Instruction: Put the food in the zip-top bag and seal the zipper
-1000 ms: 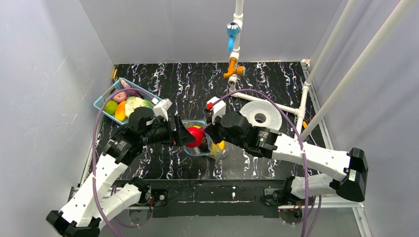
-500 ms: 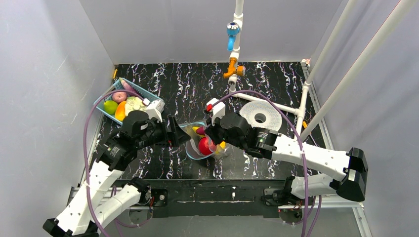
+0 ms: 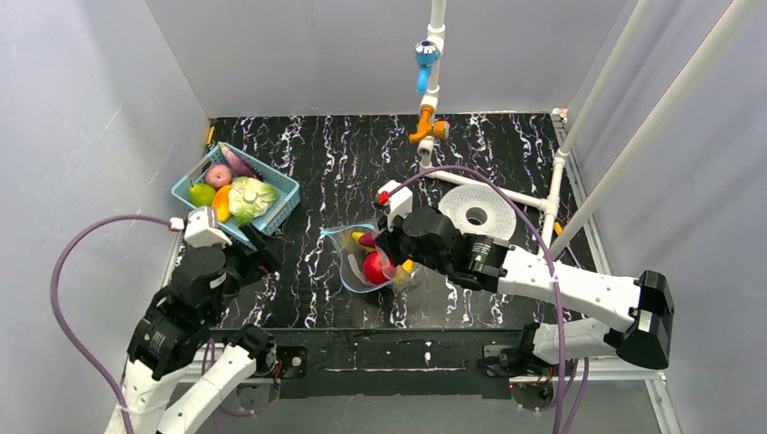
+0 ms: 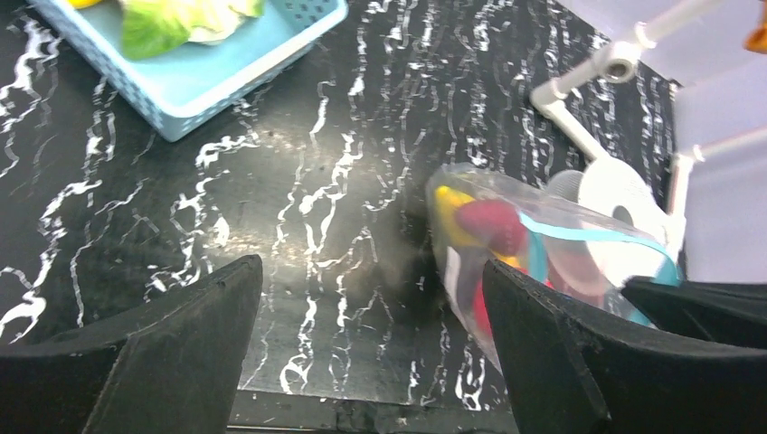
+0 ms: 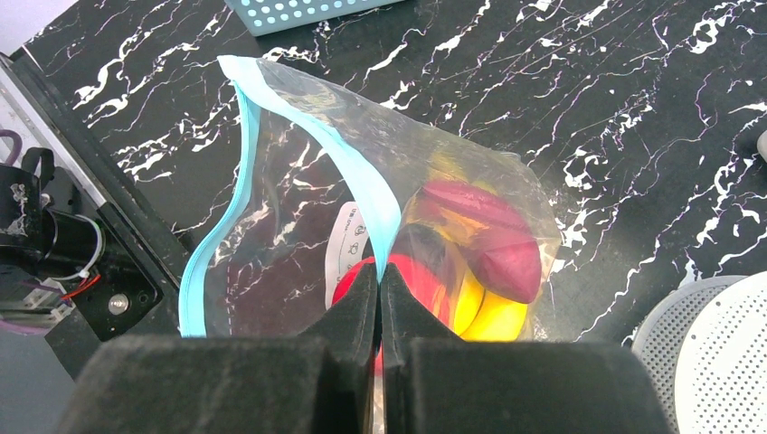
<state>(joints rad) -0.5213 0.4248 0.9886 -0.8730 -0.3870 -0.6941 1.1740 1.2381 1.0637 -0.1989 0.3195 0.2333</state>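
Observation:
The clear zip-top bag (image 3: 355, 262) lies mid-table with its mouth gaping to the left. Its teal zipper (image 5: 366, 181) runs along the open rim. My right gripper (image 5: 381, 271) is shut on that rim and holds one side up; in the top view it (image 3: 391, 262) sits at the bag's right. Inside the bag lie food pieces: a red apple (image 3: 375, 268), a yellow banana (image 5: 493, 316) and a dark purple piece (image 5: 488, 240). My left gripper (image 4: 371, 271) is open and empty. It hangs well left of the bag (image 4: 506, 235), near the basket (image 3: 258, 249).
A blue lattice basket (image 3: 288, 188) at the back left holds more toy food, among it a green pear (image 3: 203, 194) and an orange piece (image 3: 221, 203). A white perforated disc (image 3: 477, 210) and a white pipe frame (image 3: 488, 187) stand right of the bag.
The left gripper held the red apple at the bag's mouth, let it drop inside, opened wider and drew back to the left. The right gripper kept its hold on the rim.

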